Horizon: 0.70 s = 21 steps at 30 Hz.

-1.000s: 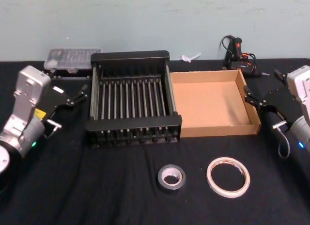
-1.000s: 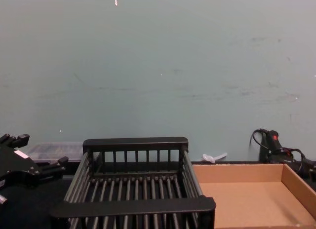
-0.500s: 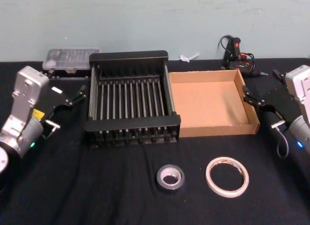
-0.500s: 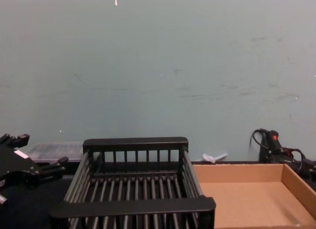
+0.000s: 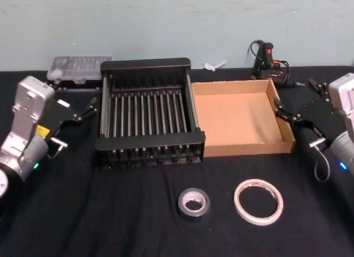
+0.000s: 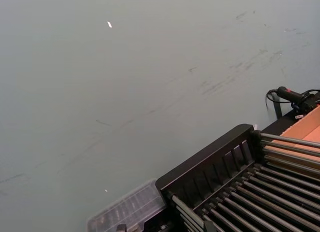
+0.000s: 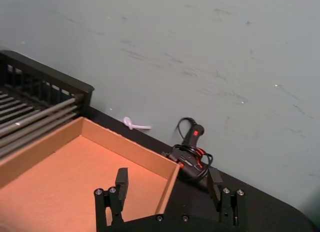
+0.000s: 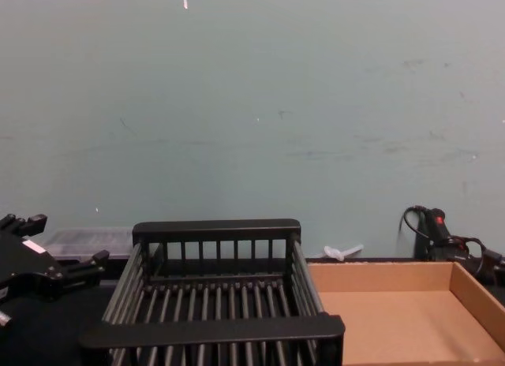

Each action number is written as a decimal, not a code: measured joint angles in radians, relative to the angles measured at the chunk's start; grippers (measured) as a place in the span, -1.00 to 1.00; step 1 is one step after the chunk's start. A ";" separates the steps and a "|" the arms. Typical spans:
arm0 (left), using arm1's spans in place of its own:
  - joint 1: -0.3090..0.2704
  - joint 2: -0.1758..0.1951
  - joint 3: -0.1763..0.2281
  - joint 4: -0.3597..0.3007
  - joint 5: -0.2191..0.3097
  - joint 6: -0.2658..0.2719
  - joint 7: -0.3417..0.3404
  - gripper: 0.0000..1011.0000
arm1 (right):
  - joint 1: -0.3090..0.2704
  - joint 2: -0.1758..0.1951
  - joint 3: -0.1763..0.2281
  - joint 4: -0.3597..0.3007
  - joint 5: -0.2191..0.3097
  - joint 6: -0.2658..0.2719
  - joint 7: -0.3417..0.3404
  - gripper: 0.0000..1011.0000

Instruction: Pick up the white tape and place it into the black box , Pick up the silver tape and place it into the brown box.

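Eyeing white tape (image 5: 258,201), nearer right gripper (image 5: 292,112), jaws apart: light, stiff, thin; pinch across its band.

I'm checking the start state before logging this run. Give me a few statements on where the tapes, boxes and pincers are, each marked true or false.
1. The white tape lies in the black box. False: it lies on the table, nearer the robot than the brown box.
2. The silver tape lies on the table beside the white tape, apart from it. True.
3. The brown box has nothing in it. True.
4. The right pincer holds the silver tape. False: it is open, holding nothing, next to the brown box's right wall.
5. The left pincer is left of the black box. True.
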 joint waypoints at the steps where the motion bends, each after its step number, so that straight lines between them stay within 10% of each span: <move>1: 0.000 0.000 0.000 0.000 0.000 0.000 0.000 0.98 | -0.004 0.001 0.003 -0.006 0.003 0.002 0.004 0.98; 21: 0.000 0.000 0.000 0.000 0.000 0.000 0.000 0.98 | -0.245 0.062 0.101 -0.304 0.133 0.148 0.082 0.98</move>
